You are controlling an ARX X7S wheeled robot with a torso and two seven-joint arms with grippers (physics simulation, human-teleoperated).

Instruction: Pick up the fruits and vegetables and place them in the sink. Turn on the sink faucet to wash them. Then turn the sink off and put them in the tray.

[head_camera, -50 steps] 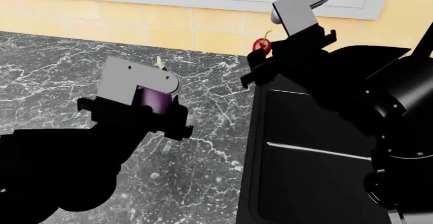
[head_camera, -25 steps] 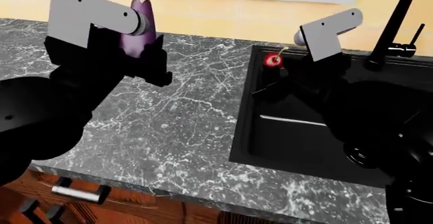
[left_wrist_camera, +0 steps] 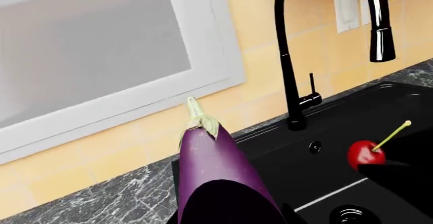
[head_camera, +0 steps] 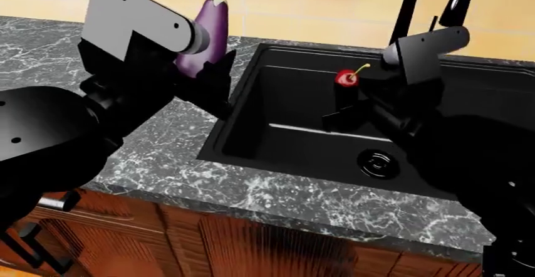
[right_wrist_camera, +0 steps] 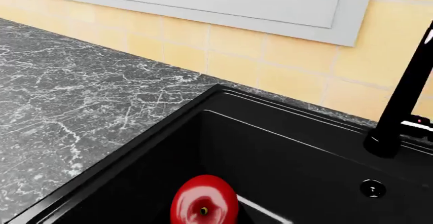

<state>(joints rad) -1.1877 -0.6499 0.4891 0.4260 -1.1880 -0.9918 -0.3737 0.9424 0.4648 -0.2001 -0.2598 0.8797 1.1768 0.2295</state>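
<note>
The purple eggplant stands upright, stem cap up, with my left gripper shut on its lower half, above the counter just left of the sink. The left wrist view shows the eggplant rising from the dark fingers. My right gripper is shut on the red cherry and holds it over the basin, above and left of the drain. The cherry fills the low middle of the right wrist view. The sink faucet stands behind the basin. The tray is out of view.
Dark marble counter surrounds the sink. Yellow tiled wall and a white window frame lie behind. The faucet's spray head hangs over the basin. Wooden cabinet fronts sit below the counter edge.
The head view has swung right, bringing more of the sink into sight. The left gripper with the eggplant now sits near the sink's left rim; the cherry is further over the basin.
</note>
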